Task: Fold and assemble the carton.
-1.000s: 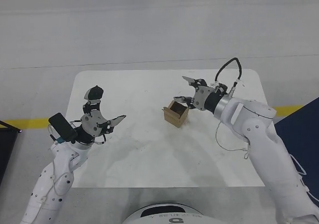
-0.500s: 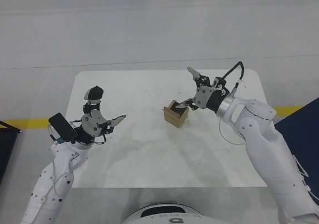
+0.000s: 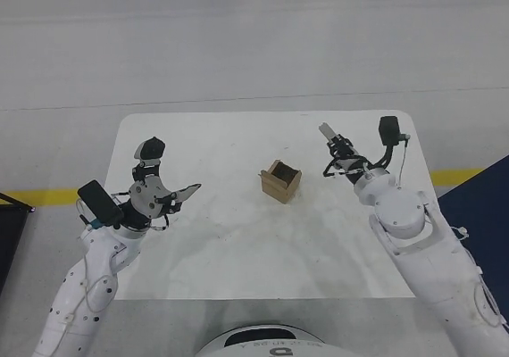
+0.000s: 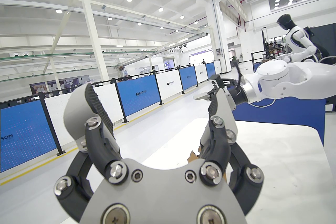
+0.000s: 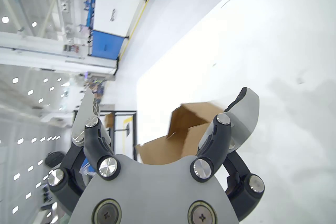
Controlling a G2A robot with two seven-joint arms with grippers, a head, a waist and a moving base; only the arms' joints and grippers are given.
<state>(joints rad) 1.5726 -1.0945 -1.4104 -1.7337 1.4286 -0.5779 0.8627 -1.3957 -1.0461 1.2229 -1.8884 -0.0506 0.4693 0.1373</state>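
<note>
Count: one white table (image 3: 237, 259), two grippers, one carton.

Table: white top with rounded corners. It carries the carton.

Left gripper (image 3: 172, 170): positioned over the left part of the table, well apart from the carton. In the left wrist view, the left gripper (image 4: 152, 96) has its two fingers spread wide. Nothing lies between them and they touch nothing.

Right gripper (image 3: 337, 152): positioned over the right part of the table, near the carton but clear of it. In the right wrist view, the right gripper (image 5: 166, 93) also has its fingers spread wide. No object is gripped. The carton (image 5: 183, 135) is seen beyond the fingers, without contact.

Carton (image 3: 281, 180): a single small brown cardboard box. It stands on the table a little right of centre, between the two grippers and nearer the right one. Its top is open and the interior is visible from above. One flap stands up at the rim. Neither gripper holds or touches it.
</note>
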